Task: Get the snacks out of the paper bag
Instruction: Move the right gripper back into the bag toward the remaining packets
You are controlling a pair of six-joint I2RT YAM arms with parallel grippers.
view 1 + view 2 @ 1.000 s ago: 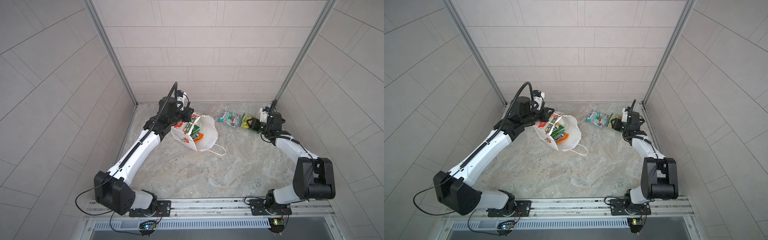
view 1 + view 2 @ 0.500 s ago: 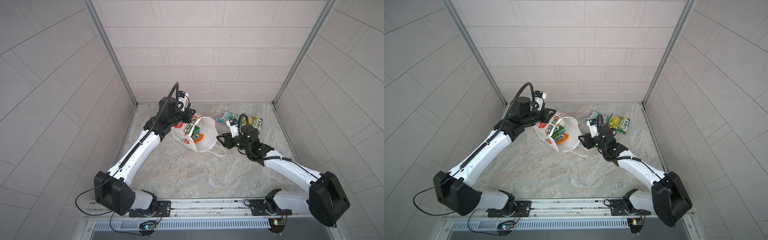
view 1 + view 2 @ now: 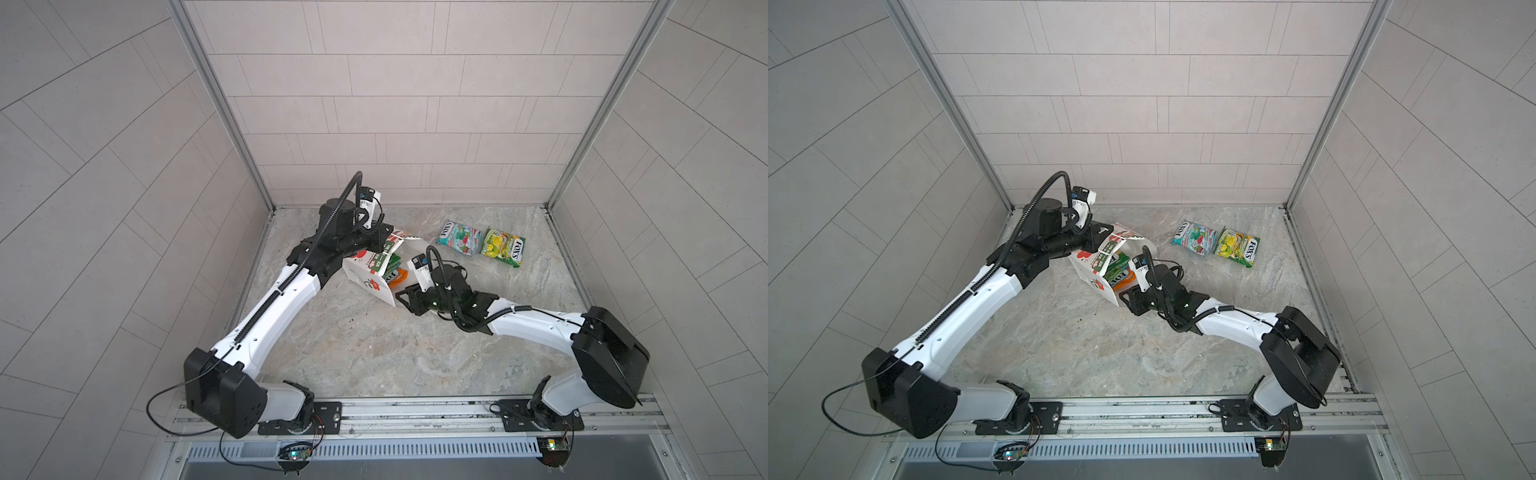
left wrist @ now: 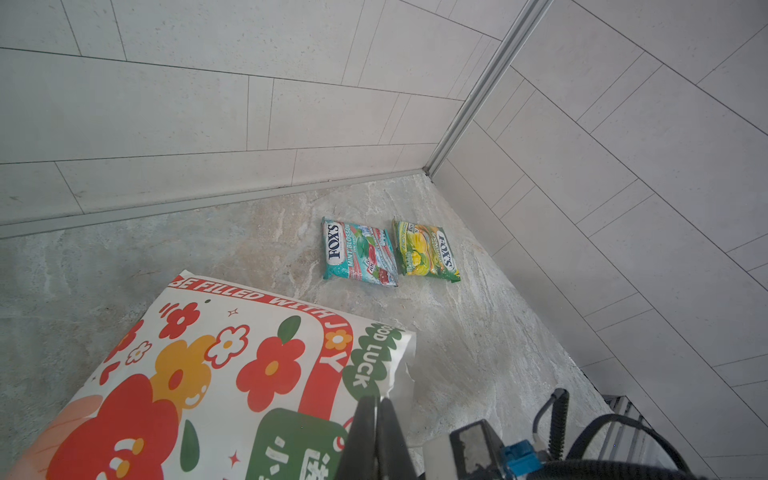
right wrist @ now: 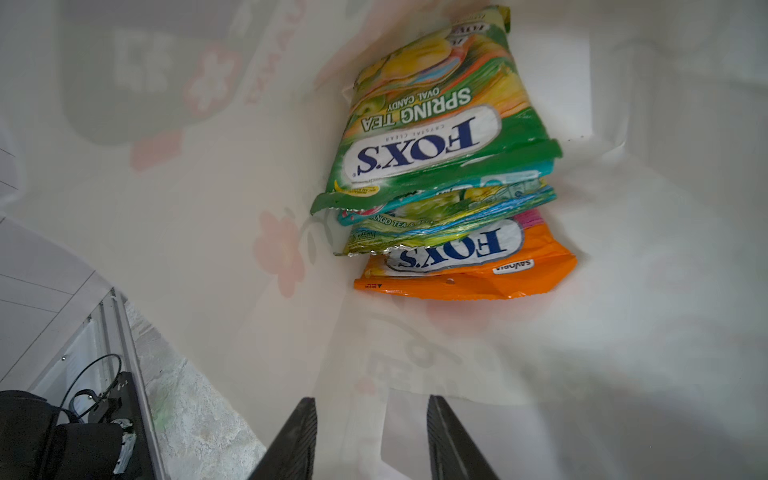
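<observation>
The paper bag (image 3: 368, 276) sits just left of centre in both top views. It is tipped over on the marble floor (image 3: 374, 353) with its mouth turned toward the right of the frame. My left gripper (image 3: 384, 240) is closed tight on the bag's upper rim. In the left wrist view its fingers (image 4: 365, 432) meet, with the paper edge pinched between them.

My right gripper (image 3: 401, 297) is at the lower corner of the mouth. In the right wrist view its fingers (image 5: 293, 440) stand apart at a middling gap, with nothing clasped between them and the bag's white inner wall (image 5: 166, 208) ahead.

Some of the snacks are still stacked deep inside the bag. A green packet (image 5: 432, 124) lies on top and an orange packet (image 5: 469, 270) at the bottom. I count two more edges, one teal and one yellow-green, sandwiched between them.

Two snacks lie out on the floor in the upper right of the top views. They are a teal packet (image 3: 460, 242) and a green-yellow packet (image 3: 502, 251), flat and side by side with their edges just touching, well apart from the bag.
</observation>
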